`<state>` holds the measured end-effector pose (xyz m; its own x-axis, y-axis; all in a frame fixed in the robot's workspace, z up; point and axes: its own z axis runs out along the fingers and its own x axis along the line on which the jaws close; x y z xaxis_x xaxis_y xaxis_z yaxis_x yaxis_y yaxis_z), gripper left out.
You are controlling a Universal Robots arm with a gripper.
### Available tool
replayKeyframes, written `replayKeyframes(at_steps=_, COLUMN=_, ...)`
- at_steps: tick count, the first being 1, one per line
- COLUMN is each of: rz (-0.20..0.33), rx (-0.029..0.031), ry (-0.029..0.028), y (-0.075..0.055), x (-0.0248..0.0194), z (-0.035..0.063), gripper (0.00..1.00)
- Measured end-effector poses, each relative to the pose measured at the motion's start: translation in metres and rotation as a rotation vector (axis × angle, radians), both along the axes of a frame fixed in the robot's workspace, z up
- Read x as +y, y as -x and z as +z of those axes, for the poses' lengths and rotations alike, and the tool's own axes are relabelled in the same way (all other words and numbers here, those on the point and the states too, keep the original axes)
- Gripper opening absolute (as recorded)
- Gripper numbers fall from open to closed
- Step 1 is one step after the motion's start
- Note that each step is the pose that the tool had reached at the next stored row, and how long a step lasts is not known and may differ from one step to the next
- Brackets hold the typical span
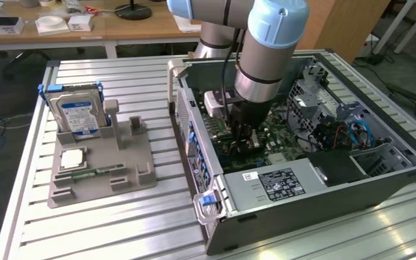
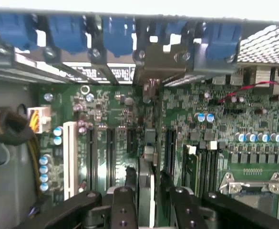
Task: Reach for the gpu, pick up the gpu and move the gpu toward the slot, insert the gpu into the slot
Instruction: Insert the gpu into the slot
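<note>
My gripper [image 1: 242, 142] is deep inside the open computer case, low over the green motherboard [image 1: 280, 146]. In the wrist view my gripper [image 2: 147, 188] is part open around the gpu [image 2: 149, 143], a thin dark card seen edge-on between the two black fingers [image 2: 122, 202]. The card's metal end bracket [image 2: 163, 59] sits against the case's rear openings under the blue latches. The card stands upright among the long black expansion slots [image 2: 109, 152] of the motherboard [image 2: 106, 109]. The slot directly under the card is hidden by it, and I cannot tell how deep the card sits.
The case walls [image 1: 302, 216] and power supply [image 1: 280, 184] close in around the arm. A yellow cable bundle [image 2: 15, 129] and the silver processor socket [image 2: 253, 179] flank the slots. Outside, a grey holder [image 1: 99, 168] carries the blue-labelled hard drive [image 1: 78, 111] and a processor chip [image 1: 73, 158].
</note>
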<state>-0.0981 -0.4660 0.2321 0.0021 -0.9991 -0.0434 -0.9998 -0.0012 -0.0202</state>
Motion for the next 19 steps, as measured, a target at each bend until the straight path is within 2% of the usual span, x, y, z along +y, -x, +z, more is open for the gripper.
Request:
replayKeyframes(at_steps=5, rz=0.000, rx=0.0001, ry=0.0004, y=0.000, x=0.0000, z=0.0027, gripper=0.33)
replayKeyframes(at_steps=12, rz=0.000, rx=-0.0018, ry=0.0003, y=0.000, x=0.0000, z=0.0168, gripper=0.33)
replayKeyframes(at_steps=19, rz=0.000, rx=-0.0039, ry=0.0003, y=0.000, x=0.0000, z=0.0235, gripper=0.33)
